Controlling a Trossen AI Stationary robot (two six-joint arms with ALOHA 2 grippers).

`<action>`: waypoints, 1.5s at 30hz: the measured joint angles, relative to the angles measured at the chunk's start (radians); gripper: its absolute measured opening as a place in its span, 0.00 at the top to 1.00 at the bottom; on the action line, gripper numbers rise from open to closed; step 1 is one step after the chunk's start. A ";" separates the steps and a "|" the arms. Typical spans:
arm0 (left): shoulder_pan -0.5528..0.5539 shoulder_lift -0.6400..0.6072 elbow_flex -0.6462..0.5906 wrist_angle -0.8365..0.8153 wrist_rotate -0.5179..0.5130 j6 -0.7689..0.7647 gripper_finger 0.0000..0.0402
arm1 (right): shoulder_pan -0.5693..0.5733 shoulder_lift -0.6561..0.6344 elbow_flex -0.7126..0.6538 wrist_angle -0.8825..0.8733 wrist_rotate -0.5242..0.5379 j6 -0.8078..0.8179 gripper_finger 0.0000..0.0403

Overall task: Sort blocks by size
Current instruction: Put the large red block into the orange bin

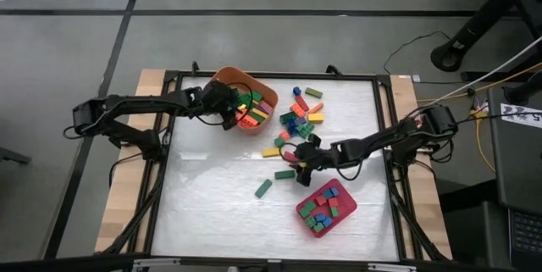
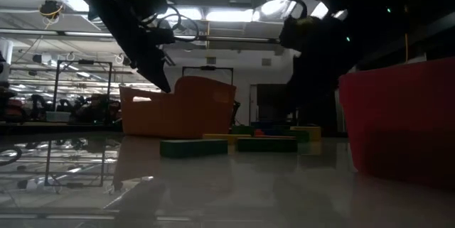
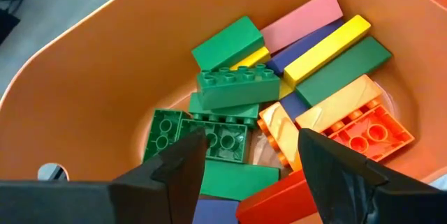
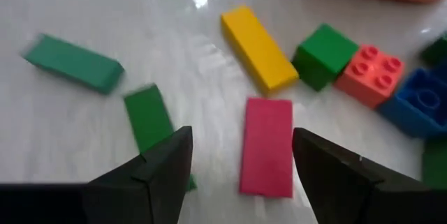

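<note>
Hovering my left gripper [image 3: 248,165] over the tub [image 1: 227,81] near the table's [image 1: 212,213] far left corner, jaws apart w/ nothing held, long blocks [image 3: 237,84] piled below. Right gripper [image 4: 241,158] is mid-table, wide open, straddling a pink block [image 4: 267,146]. Small ones sit in the tray [image 1: 343,214] by the near right edge.

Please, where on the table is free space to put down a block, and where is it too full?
Free: the white table surface below the orange tub, left of the lone green block; also the strip right of the pink-red tray. Crowded: the loose blocks between tub and right gripper. The left gripper hangs open over the tub.
</note>
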 joint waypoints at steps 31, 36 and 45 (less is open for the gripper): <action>-0.112 -0.005 0.000 -0.007 0.100 -0.068 0.47 | 0.000 0.110 0.039 0.002 0.057 -0.063 0.68; -0.177 -0.019 0.000 -0.005 0.100 -0.100 0.47 | -0.006 0.084 0.154 -0.028 0.083 -0.259 0.63; -0.298 -0.042 0.000 -0.009 0.100 -0.153 0.47 | -0.128 0.081 0.298 -0.001 0.129 -0.572 0.66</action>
